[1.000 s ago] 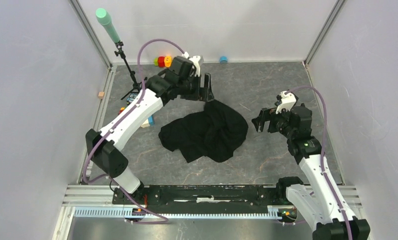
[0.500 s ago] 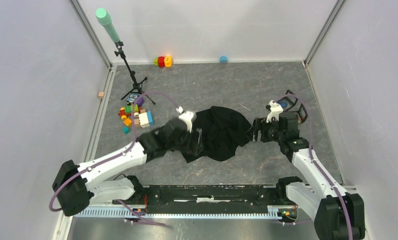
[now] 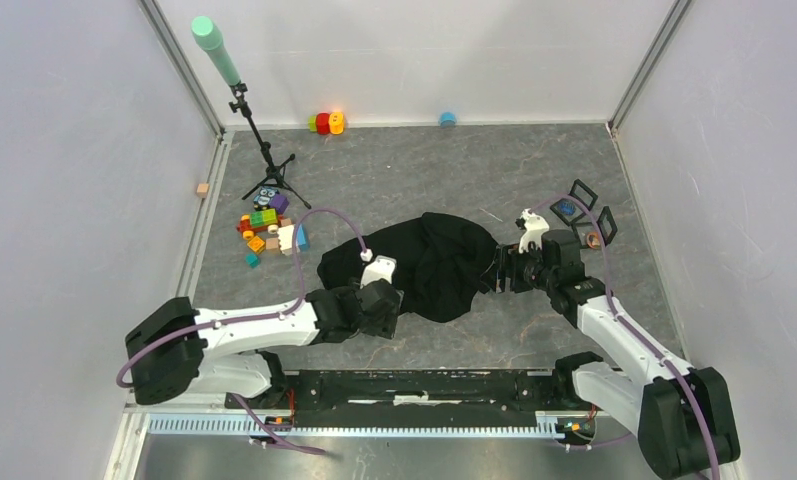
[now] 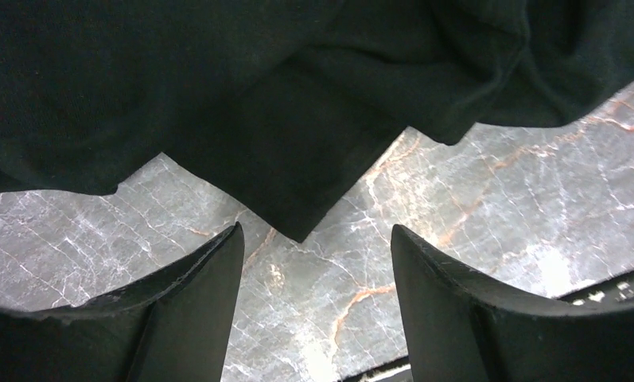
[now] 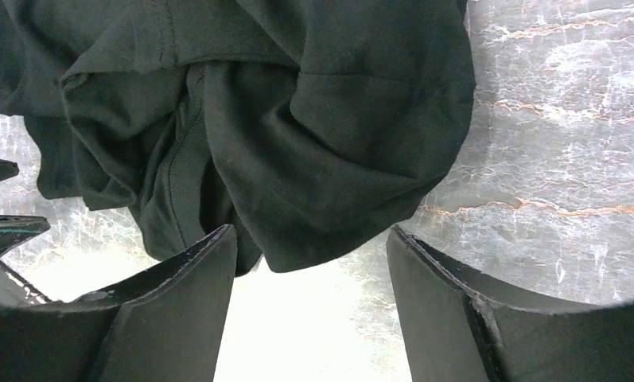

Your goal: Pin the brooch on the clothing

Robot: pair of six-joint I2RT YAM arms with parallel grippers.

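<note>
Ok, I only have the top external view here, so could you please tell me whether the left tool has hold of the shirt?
Observer: No. In the left wrist view the left tool stands open, a pointed corner of the clothing just ahead of its fingers.
Operator: Thank you. And the right tool?
Observer: Also open; the right tool frames a bunched fold, unpinched.
Operator: Any print showing up close?
Observer: None; only plain black fabric and a stitched seam.

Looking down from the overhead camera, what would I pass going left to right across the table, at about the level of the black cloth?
Small tan block → pile of colourful toy bricks → crumpled black T-shirt → right claw → small black frames.
</note>
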